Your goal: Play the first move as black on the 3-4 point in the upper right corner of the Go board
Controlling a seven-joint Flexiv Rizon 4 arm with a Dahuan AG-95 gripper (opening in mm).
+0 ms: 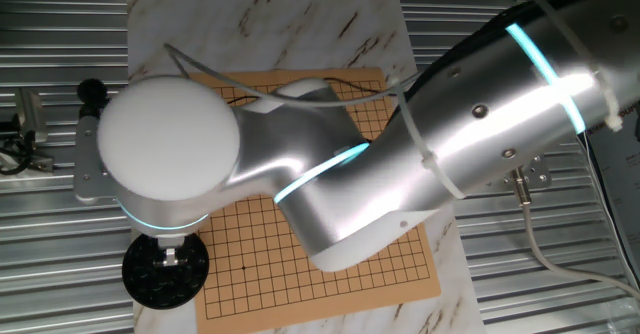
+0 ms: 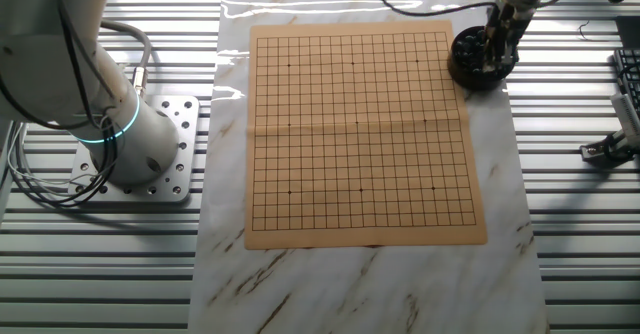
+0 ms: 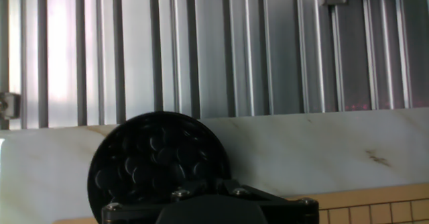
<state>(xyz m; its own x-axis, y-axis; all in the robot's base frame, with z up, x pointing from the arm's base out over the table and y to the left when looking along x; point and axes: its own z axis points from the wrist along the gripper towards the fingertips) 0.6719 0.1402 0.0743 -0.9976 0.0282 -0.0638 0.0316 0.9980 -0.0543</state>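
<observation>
Tool (image 2: 493,62) low over bowl's (image 3: 158,162) black stones (image 3: 151,163).

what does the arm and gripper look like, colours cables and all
The arm is smooth silver-grey with rounded white joint caps and glowing cyan light rings at the joints. A pale cable runs along it, tied on with white zip ties. Its base bolts to a perforated metal plate. The gripper is black, with visible screws in the hand view.
</observation>
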